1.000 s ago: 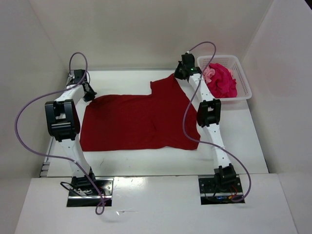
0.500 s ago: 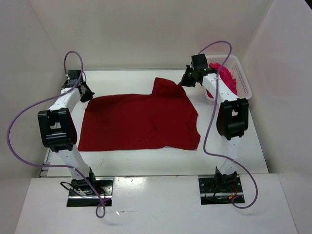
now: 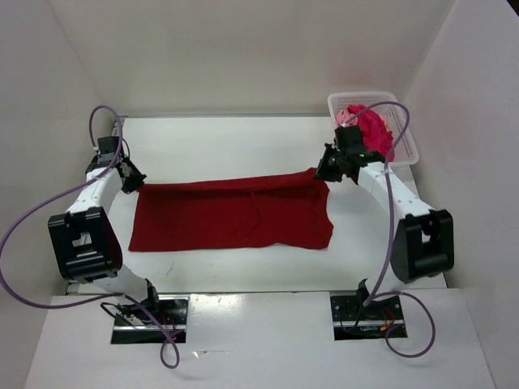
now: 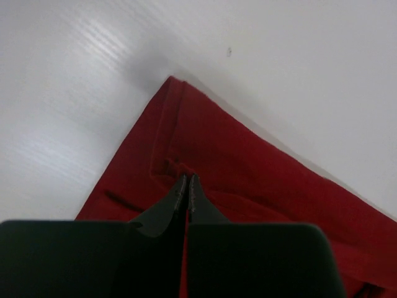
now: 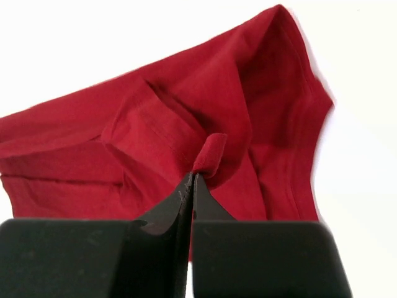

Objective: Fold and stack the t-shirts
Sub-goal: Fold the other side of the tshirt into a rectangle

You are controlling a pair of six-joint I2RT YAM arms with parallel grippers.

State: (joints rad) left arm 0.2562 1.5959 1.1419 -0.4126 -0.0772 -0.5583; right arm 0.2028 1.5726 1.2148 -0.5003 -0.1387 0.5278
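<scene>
We see the dark red t-shirt [image 3: 231, 217] lying as a wide band on the worktop [image 3: 243, 146] — our left claw [image 3: 131, 180] and right claw [image 3: 323, 172] each pinch a far corner, jaws tight together. The magenta t-shirt [image 3: 375, 130] sits in the basket [image 3: 369, 97].

We look down from above and behind the arm bases, taking in the whole table [image 3: 243, 146] from a distance. At the left wrist we sit close behind the left gripper [image 4: 187, 181], facing the left end of the dark red t-shirt [image 4: 248, 167]. At the right wrist we sit just as close behind the right gripper [image 5: 193, 177], facing its right end. All three views share that shirt.
</scene>
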